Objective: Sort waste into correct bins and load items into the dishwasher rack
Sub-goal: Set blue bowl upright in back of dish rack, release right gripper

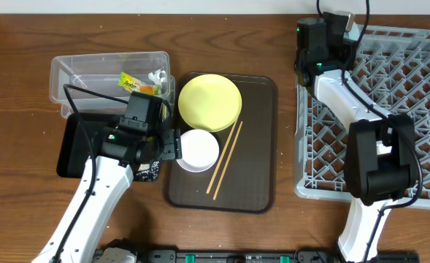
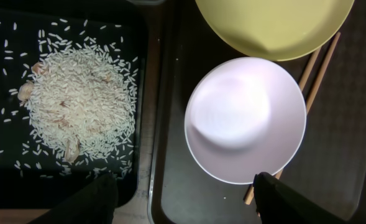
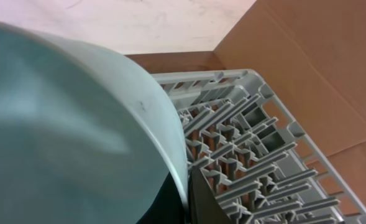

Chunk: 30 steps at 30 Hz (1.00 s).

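Over the brown serving tray (image 1: 258, 146), the left end effector (image 2: 192, 202) hangs released just beside the white bowl (image 2: 245, 118). It should pinch the near rim, clear of the chopsticks (image 1: 224, 159), whose long axis runs diagonally toward the yellow plate (image 1: 209, 101). Above the dishwasher rack (image 3: 257, 155), the right end effector (image 3: 187, 208) clenches the light blue bowl (image 3: 64, 124).

We count per kind:
- Bowls: two. One white bowl (image 1: 197, 150), one light blue bowl (image 3: 64, 124).
- Plates: one yellow plate (image 1: 209, 101).
- Chopsticks (image 1: 224, 158): two, wooden.
- Bins: two. One clear tub (image 1: 83, 69), one black tray (image 1: 72, 153).
- Waste: three. One snack wrapper (image 1: 134, 84), one paper scrap (image 1: 156, 76), one rice heap (image 2: 80, 106).
- Brown serving tray (image 1: 262, 146): one.
- Grey rack (image 1: 419, 73): one.
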Each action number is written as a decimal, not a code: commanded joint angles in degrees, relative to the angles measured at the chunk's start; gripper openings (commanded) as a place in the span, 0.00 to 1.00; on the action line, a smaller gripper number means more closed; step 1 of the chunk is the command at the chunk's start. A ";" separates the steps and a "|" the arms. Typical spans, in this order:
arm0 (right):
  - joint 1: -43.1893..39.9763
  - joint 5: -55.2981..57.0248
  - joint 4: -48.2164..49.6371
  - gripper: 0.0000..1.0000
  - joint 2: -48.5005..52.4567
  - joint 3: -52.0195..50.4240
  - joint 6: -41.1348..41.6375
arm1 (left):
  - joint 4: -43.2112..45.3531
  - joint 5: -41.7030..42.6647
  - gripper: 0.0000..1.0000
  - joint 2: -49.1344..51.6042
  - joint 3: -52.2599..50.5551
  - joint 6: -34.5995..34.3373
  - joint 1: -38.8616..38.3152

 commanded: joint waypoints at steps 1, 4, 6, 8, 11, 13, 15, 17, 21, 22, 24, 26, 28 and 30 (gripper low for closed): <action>1.07 -0.44 -1.64 0.01 0.76 -0.35 -0.70 | -0.20 -0.46 0.73 -0.17 0.39 -0.11 0.17; 0.76 -0.20 0.09 0.01 0.35 -0.35 -0.79 | -0.20 -0.46 0.73 -0.17 0.39 -0.11 0.17; 0.59 -0.02 1.14 0.01 0.04 -0.35 -1.27 | -0.42 -0.46 0.73 -0.20 0.39 -0.11 0.17; 0.37 -0.02 2.21 0.01 -0.24 -0.35 -2.34 | -0.61 -0.46 0.73 -0.20 0.39 -0.11 0.17; -0.11 0.00 4.26 0.01 -0.26 -0.35 -4.96 | -0.57 -0.46 0.73 -0.17 0.39 -0.11 0.17; -0.50 0.07 5.14 0.01 -0.26 -0.35 -6.19 | -0.59 -0.46 0.73 -0.20 0.39 -0.11 0.20; -0.92 1.62 6.05 0.01 -0.26 -0.35 -6.38 | -0.59 -0.46 0.73 -0.20 0.39 -0.11 0.17; -1.33 2.86 6.73 0.01 -0.26 -0.35 -6.60 | -0.59 -0.46 0.73 -0.20 0.39 -0.11 0.20; -1.90 2.91 6.36 0.01 -0.24 -0.37 -7.67 | -0.57 -0.46 0.73 -0.20 0.39 -0.11 0.20; -2.03 2.91 6.16 0.01 -0.24 -0.37 -7.65 | -0.59 -0.46 0.73 -0.17 0.39 -0.11 0.17; -2.03 2.82 5.64 0.01 -0.24 -0.37 -7.65 | -0.57 -0.46 0.73 -0.20 0.39 -0.11 0.17; -1.97 2.71 4.79 0.01 -0.24 -0.37 -7.58 | -0.57 -0.46 0.73 -0.17 0.39 -0.11 0.17; -1.75 2.51 3.34 0.01 -0.22 -0.37 -6.47 | -0.59 -0.46 0.73 -0.17 0.39 -0.11 0.20; -1.49 2.51 1.38 0.01 -0.22 -0.37 -4.92 | -0.59 -0.46 0.73 -0.17 0.39 -0.11 0.17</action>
